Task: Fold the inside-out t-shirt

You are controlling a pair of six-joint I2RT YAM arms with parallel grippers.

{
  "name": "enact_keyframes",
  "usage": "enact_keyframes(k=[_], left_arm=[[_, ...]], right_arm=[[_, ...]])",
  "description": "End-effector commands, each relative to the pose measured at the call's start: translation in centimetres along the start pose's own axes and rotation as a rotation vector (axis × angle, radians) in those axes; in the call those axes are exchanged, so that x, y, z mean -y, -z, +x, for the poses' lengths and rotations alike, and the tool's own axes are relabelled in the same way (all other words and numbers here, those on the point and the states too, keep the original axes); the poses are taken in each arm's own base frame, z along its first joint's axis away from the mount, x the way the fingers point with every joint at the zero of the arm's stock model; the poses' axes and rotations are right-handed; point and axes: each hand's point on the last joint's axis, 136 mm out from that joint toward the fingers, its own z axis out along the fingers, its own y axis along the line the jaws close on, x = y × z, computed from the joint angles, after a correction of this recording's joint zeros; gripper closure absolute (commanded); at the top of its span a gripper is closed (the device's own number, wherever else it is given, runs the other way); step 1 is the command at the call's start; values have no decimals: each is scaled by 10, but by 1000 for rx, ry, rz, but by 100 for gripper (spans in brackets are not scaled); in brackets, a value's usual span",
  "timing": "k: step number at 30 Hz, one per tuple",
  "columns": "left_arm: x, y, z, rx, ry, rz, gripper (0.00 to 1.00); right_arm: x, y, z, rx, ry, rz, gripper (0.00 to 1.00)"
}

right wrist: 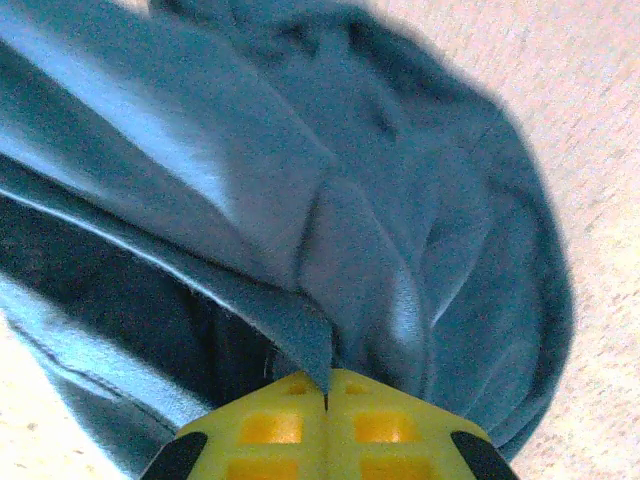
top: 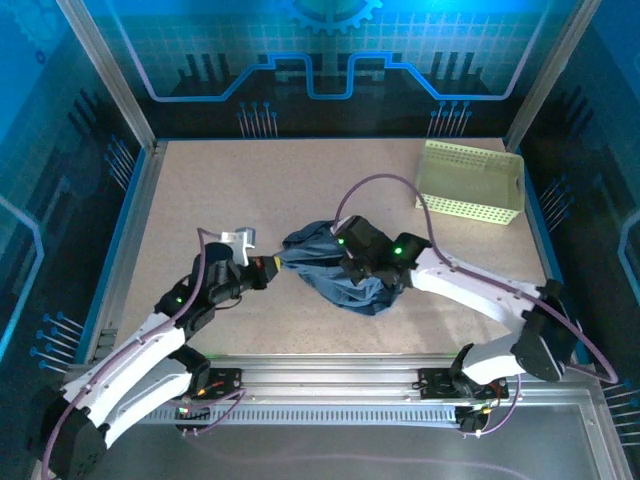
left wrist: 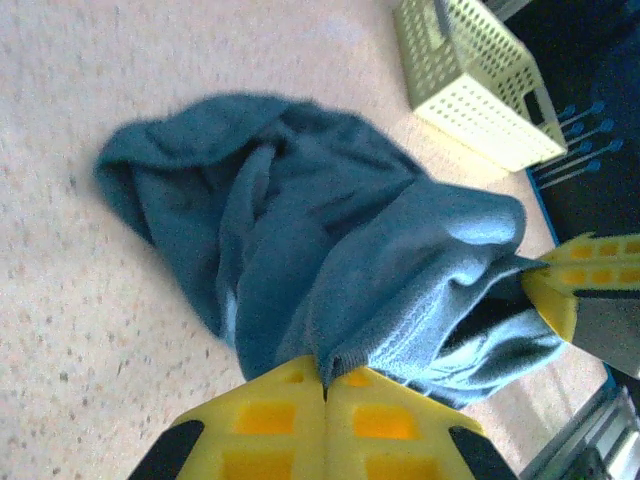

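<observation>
The t-shirt (top: 312,250) lies bunched mid-surface (top: 250,190), between my arms. My left pincer (top: 262,268) is clamped on its left edge, a fold of cloth squeezed between the closed yellow pads (left wrist: 270,415). My right pincer (right wrist: 325,388) is closed on another fold, possibly a hem, though the blur makes that uncertain. The basket (top: 470,182) stands apart at the far right.

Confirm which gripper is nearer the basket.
Right. The right gripper is shut on the t-shirt at mid-table, with the basket beyond it at the far right. The left gripper is shut on the shirt's left edge, farther off.
</observation>
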Motion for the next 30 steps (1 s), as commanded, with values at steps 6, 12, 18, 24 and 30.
enact_keyframes(k=[6,12,18,24,30], left_arm=[[128,98,-189,401,-224,52,100],[217,178,-227,549,-300,350,100],[77,26,-144,141,-186,-87,100],[70,15,-170,77,-165,-184,100],[193,123,-252,404,-292,152,100]], right_arm=[[49,196,-145,537,-86,5,100],[65,298,-187,856,-150,-72,100],[47,138,-154,490,-175,-59,100],[59,92,-170,378,-273,-149,100],[67,233,-225,724,-216,-206,100]])
